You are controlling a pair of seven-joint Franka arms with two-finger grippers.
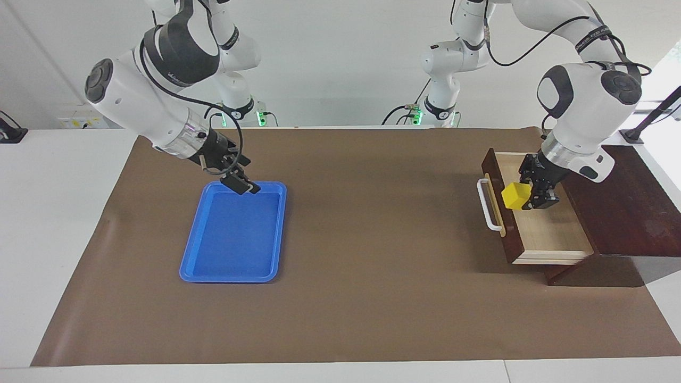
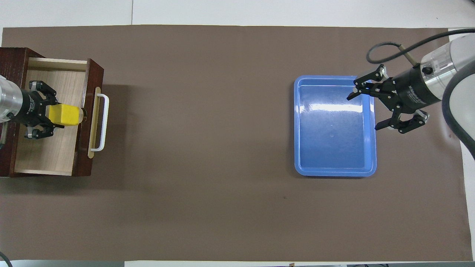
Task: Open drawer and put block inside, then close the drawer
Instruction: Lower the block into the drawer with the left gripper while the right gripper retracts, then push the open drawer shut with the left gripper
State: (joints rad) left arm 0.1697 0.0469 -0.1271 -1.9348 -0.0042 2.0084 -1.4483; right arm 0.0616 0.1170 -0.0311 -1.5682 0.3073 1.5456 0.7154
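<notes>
The block (image 1: 515,196) sat clamped in my left end effector (image 1: 532,198), hanging over the pale floor of the drawer (image 1: 553,234), just inside its front panel and not yet resting on the wood as far as I could judge. The drawer stood pulled out at the left arm's end of the worktop (image 1: 372,298), its white handle (image 1: 483,205) free. I was in the placing step: next I judged I had to lower, let go, lift clear, then push the front shut. My right end effector (image 1: 240,180) waited spread wide and empty over the blue tray's (image 1: 229,274) edge nearest the robots.
</notes>
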